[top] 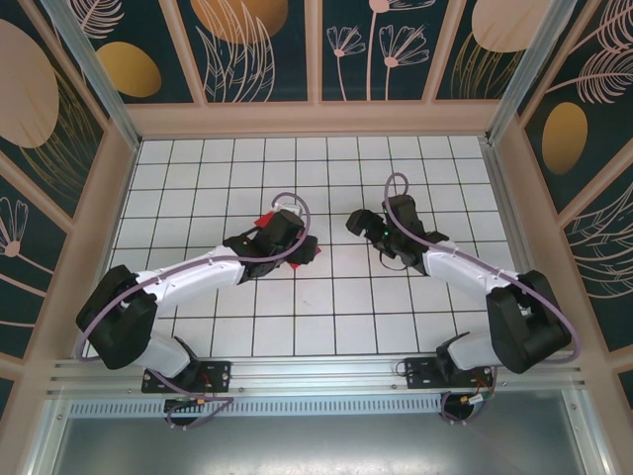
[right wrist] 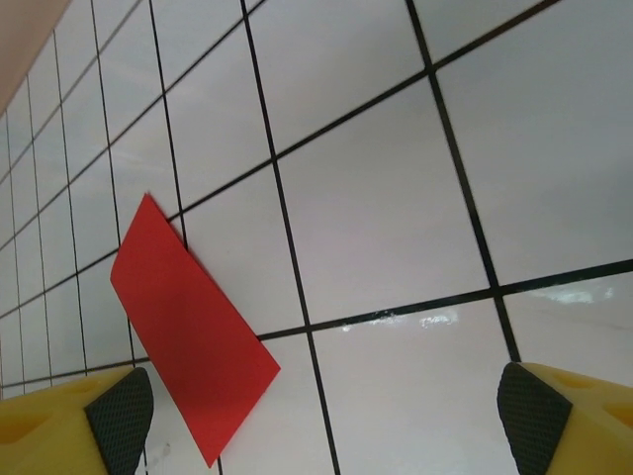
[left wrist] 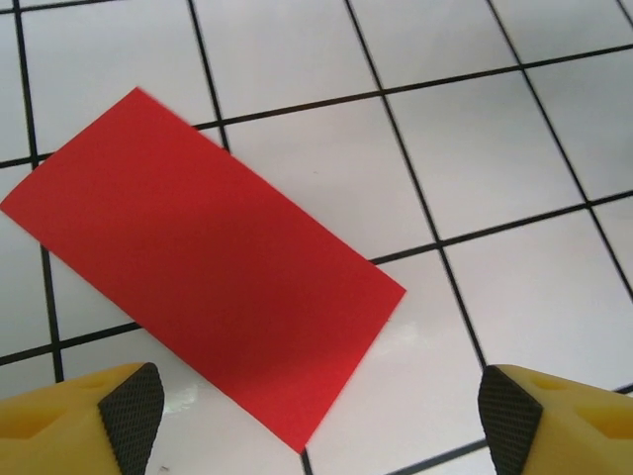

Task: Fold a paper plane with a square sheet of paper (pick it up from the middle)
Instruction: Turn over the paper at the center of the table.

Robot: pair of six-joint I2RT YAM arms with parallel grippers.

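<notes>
The square sheet of paper (left wrist: 198, 257) lies flat on the white grid table as a bright red rectangle, about one tile wide and two long. My left gripper (left wrist: 318, 421) hovers over its near corner, open, with its black pads (left wrist: 129, 416) wide apart and nothing between them. From above, red corners (top: 264, 219) peek out on either side of the left gripper (top: 287, 239). My right gripper (right wrist: 321, 421) is open too, over bare tiles, with the paper (right wrist: 188, 327) to its left. In the top view the right gripper (top: 358, 224) stands about one tile right of the paper. No paper plane is in view.
The white tiled table (top: 396, 168) is fenced by a pale wooden frame with dark patterned panels (top: 267, 49). A metal rail (top: 316, 371) runs along the near edge, where both arm bases are bolted. The two arms reach inward and almost meet at mid-table.
</notes>
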